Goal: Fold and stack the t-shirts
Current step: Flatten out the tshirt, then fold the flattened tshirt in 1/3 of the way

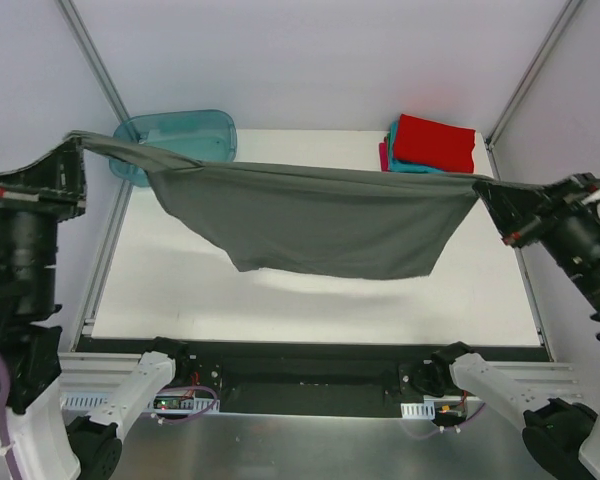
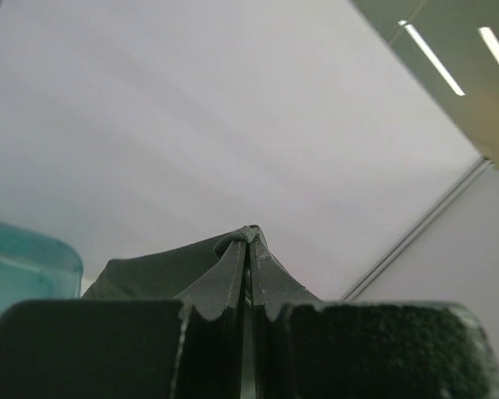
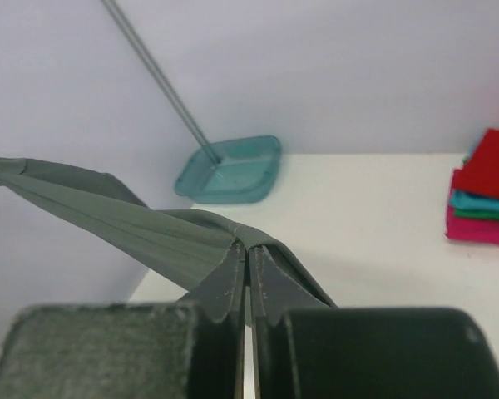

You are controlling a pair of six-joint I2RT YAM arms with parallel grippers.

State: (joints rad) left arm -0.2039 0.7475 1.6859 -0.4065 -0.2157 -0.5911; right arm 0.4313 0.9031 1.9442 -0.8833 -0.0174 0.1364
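A dark grey t-shirt [image 1: 310,225] hangs stretched in the air between my two grippers, above the white table [image 1: 280,300]. My left gripper [image 1: 77,140] is shut on its left end, seen bunched at the fingertips in the left wrist view [image 2: 248,237]. My right gripper [image 1: 483,186] is shut on its right end; the cloth [image 3: 133,224] runs taut away from it in the right wrist view [image 3: 249,248]. A stack of folded t-shirts [image 1: 432,145], red on top of teal and magenta-pink, lies at the table's back right and shows in the right wrist view [image 3: 486,191].
A translucent teal plastic tub [image 1: 180,135] sits at the back left corner, partly behind the shirt; it also shows in the right wrist view [image 3: 231,169] and the left wrist view [image 2: 21,270]. White enclosure walls with metal posts [image 1: 95,60] surround the table.
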